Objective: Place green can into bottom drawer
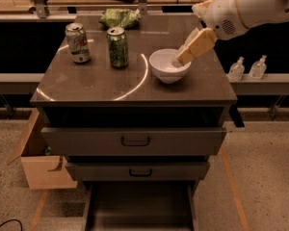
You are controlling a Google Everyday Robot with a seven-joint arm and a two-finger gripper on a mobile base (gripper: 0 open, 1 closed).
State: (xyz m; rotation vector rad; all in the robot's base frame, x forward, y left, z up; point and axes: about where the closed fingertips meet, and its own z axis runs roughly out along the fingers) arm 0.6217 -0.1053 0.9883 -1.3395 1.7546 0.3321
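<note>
The green can stands upright on the dark cabinet top, left of the middle. My gripper hangs over the right part of a white bowl, well to the right of the can and apart from it. The bottom drawer is pulled out at the foot of the cabinet and shows a dark tray with nothing visible in it.
A paler silver can stands left of the green can. A green chip bag lies at the back. Two wider drawers with black handles stick out a little. A cardboard box sits at lower left, two bottles on a shelf at right.
</note>
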